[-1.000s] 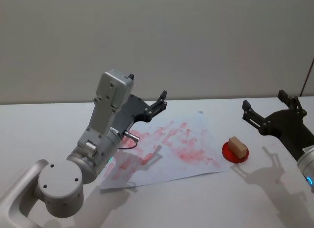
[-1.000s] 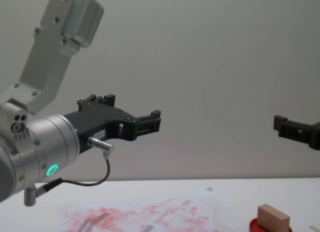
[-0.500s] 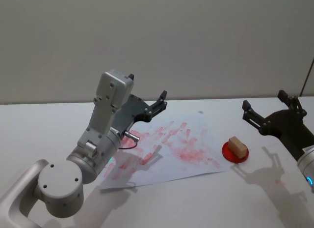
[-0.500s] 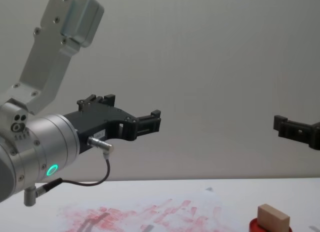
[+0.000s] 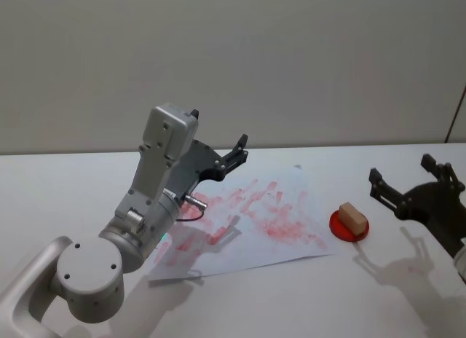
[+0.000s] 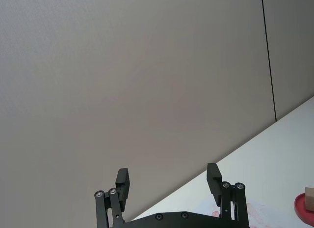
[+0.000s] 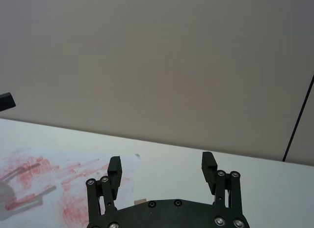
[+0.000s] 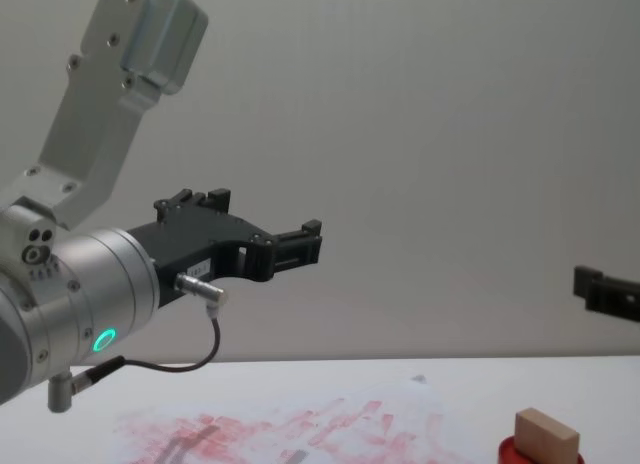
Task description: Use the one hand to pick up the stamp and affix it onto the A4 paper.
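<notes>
The stamp [image 5: 352,217], a pale wooden block, rests on a round red ink pad [image 5: 339,227] just right of the A4 paper [image 5: 291,199], which is covered in red marks. The chest view shows the stamp [image 8: 547,436] low at the right and the paper [image 8: 300,429] along the bottom. My right gripper [image 5: 400,168] hovers open to the right of the stamp, apart from it, holding nothing. Its wrist view shows the open right gripper [image 7: 162,163] above the table. My left gripper [image 5: 242,148] is raised over the paper's far left part, open and empty, as the left gripper [image 6: 167,172] shows.
The white table [image 5: 306,301] runs from the left edge to the right under both arms. A plain grey wall [image 5: 291,61] stands behind it. A cable [image 8: 190,359] hangs from the left wrist above the paper.
My right gripper has drawn back to the right and lower in the head view, away from the stamp. The left arm, stamp and paper have not moved.
</notes>
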